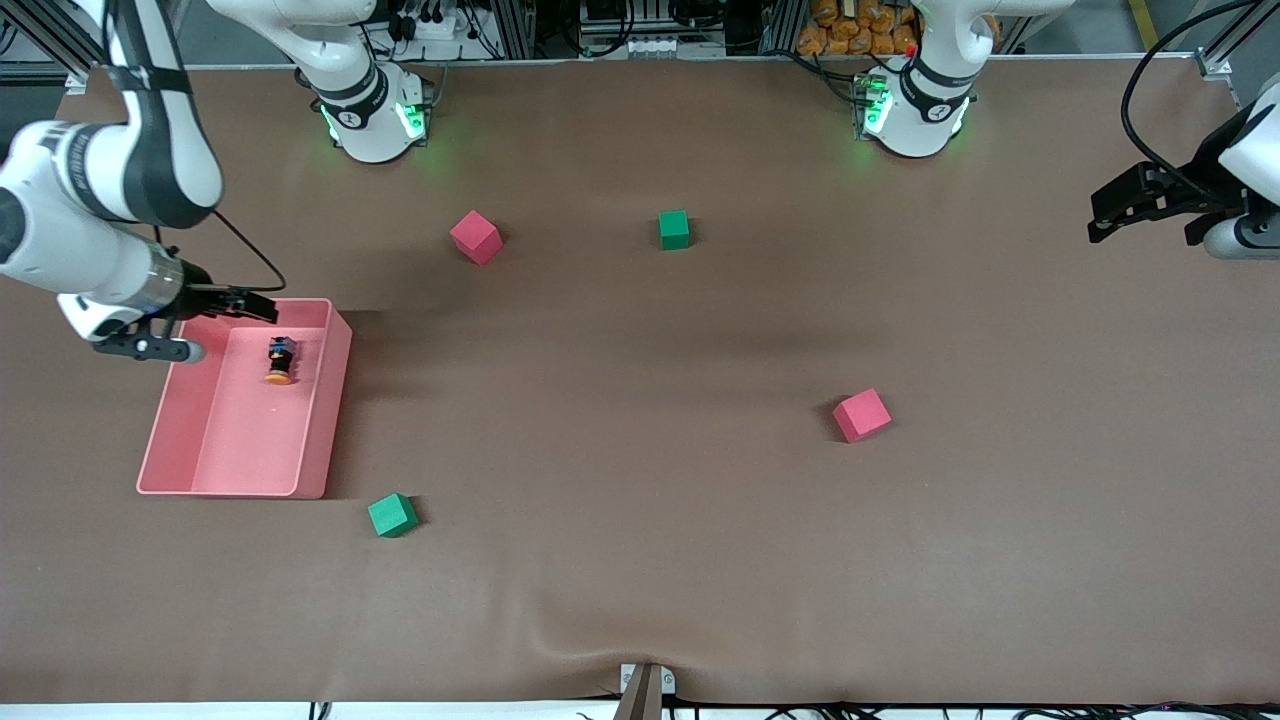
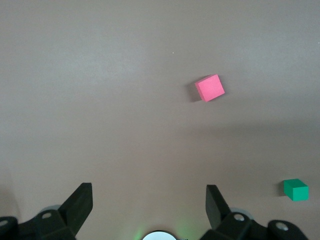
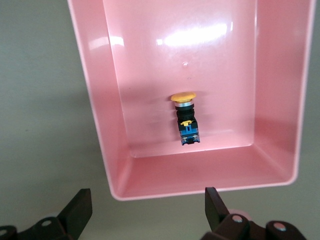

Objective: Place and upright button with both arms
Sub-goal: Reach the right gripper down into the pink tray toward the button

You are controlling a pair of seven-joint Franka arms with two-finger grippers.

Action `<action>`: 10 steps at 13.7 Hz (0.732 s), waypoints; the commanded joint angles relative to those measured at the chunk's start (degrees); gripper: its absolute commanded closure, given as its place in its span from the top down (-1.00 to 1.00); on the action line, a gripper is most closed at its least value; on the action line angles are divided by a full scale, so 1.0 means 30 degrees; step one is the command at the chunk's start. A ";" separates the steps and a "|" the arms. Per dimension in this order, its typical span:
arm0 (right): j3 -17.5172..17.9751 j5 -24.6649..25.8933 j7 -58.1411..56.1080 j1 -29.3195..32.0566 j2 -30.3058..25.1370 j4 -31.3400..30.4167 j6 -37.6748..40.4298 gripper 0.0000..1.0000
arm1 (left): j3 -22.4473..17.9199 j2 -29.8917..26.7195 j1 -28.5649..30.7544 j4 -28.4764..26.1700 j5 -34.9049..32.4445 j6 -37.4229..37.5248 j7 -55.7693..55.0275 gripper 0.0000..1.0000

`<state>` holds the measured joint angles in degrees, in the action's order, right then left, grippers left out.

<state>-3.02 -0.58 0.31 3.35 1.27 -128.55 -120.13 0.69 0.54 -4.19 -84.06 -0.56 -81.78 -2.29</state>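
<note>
Lying on its side in the pink tray point(image 1: 325, 400), the button point(image 1: 280, 360) rests on the tray floor near the end wall that is farthest from the front camera, its orange cap pointing toward that camera and its dark body toward the wall. The right wrist view shows bare pink floor on every side of the button point(image 3: 185, 120), with none of the tray point(image 3: 100, 125) walls touching it.

The right claw point(image 1: 235, 303) hangs over the tray's rim at that same end wall, its fingers spread wide and holding nothing; in the right wrist view both fingers point(image 3: 80, 210) stand outside the wall, one past its left end and the other by its middle.

The left claw point(image 1: 1150, 205) waits in the air well apart from the tray, over the left arm's end of the counter point(image 1: 640, 560) close to its edge, fingers also spread wide and empty, as the left wrist view shows point(image 2: 149, 202).

One green cube point(image 1: 392, 515) sits just off the tray's corner nearest the front camera. A red cube point(image 1: 476, 237) lies farther from that camera than the tray, and a second green cube point(image 1: 674, 229) lies beside that red cube, toward the left arm's end. Another red cube point(image 1: 861, 415) sits well apart from the tray, toward the left arm's end. Between the tray and that cube the brown counter is open.
</note>
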 commanded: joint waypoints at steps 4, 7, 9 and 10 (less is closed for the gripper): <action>0.0127 0.0487 -0.1911 0.1164 0.1622 -0.1707 -0.3366 1.00 | 0.0034 0.0173 0.0107 0.0362 0.0071 0.0043 0.0117 1.00; 0.0127 0.0487 -0.3032 0.1840 0.2941 -0.2352 -0.5419 1.00 | 0.0034 0.0172 0.0107 0.0362 0.0071 0.0043 0.0117 1.00; 0.0157 0.0458 -0.3032 0.1812 0.3412 -0.2353 -0.5891 1.00 | 0.0034 0.0173 0.0107 0.0362 0.0071 0.0043 0.0117 1.00; 0.0157 0.0458 -0.3032 0.1811 0.3559 -0.2353 -0.5980 1.00 | 0.0034 0.0144 0.0107 0.0362 0.0071 0.0043 0.0117 1.00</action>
<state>-3.13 -0.07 -8.36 8.30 11.87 -134.94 -136.95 0.69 0.54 -4.19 -84.06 -0.56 -81.78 -2.29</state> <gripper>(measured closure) 0.000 0.000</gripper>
